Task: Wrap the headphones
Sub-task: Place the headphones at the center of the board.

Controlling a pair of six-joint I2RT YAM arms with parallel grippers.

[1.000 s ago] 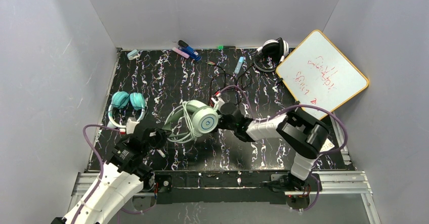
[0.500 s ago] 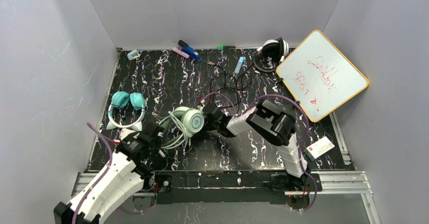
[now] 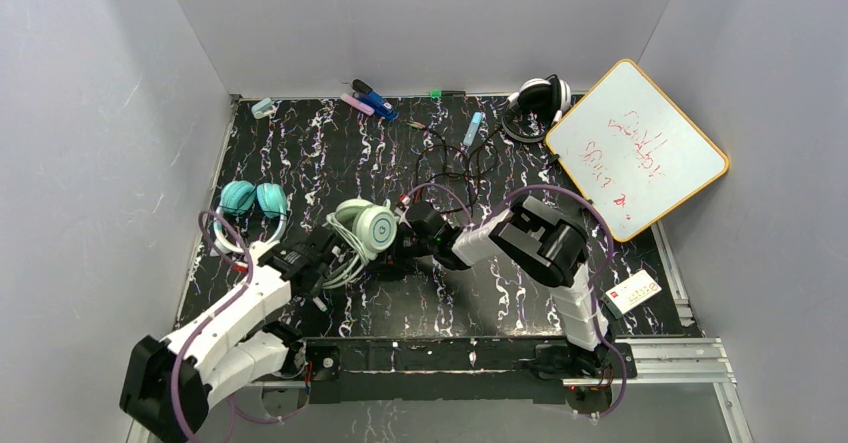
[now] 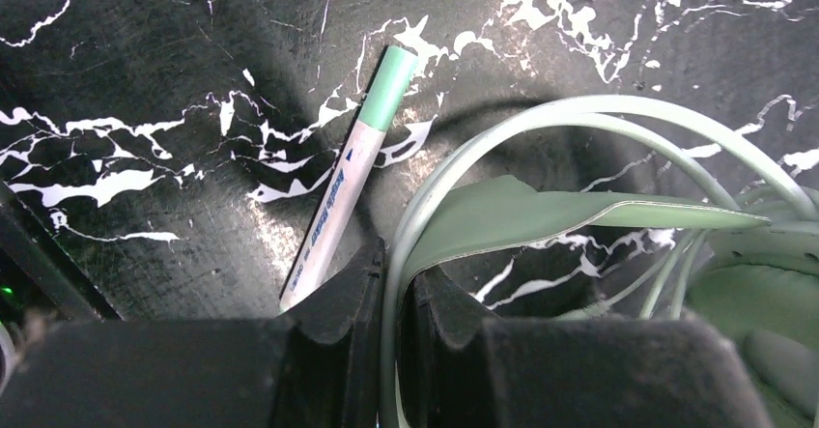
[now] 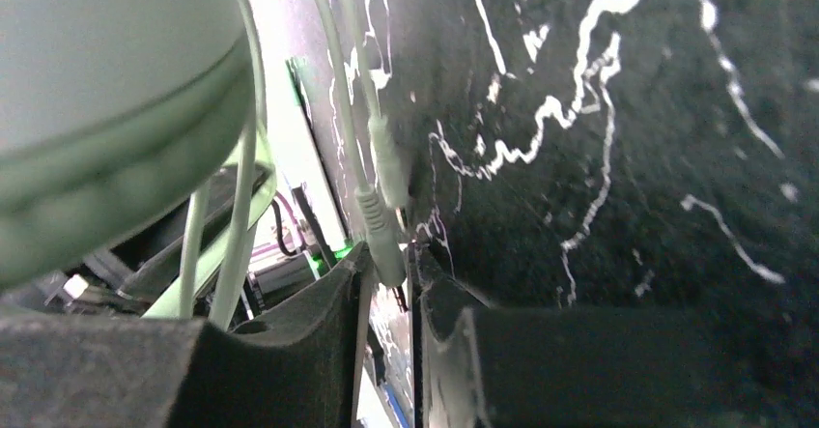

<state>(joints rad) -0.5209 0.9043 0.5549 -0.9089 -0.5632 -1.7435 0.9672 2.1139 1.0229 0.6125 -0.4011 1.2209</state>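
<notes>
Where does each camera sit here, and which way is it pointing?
Top external: fixed above and behind the bases, looking down on the table; both arms show, left gripper and right gripper at the mint headphones.
Left wrist: on the left arm, facing the tabletop past its fingers, shut on the headband; a marker lies beyond.
Right wrist: on the right arm, skimming low along the table; its fingers flank the plug.
Shared: both wrist views see the mint cable.

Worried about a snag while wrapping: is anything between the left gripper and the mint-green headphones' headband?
Nothing visible. The left gripper is shut on the headband of the mint-green over-ear headphones. A green-capped white marker lies on the black marbled table beside the gripper, not between.
</notes>
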